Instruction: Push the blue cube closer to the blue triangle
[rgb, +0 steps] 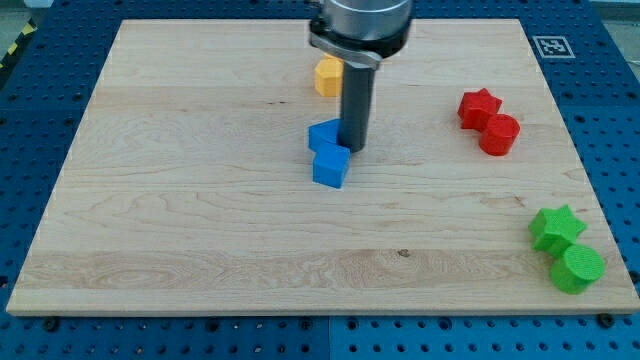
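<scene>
My tip (356, 150) touches blue triangle (324, 134), blue cube (331, 166) just below; no gripper.

No readable text anywhere; only a black-and-white square marker (548, 46) on the board's (200, 200) top-right corner.

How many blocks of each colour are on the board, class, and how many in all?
Blue: 2, the blue cube and blue triangle, beside my tip.
Red: 2.
Green: 2.
Yellow: 2.
Total: 8.
</scene>
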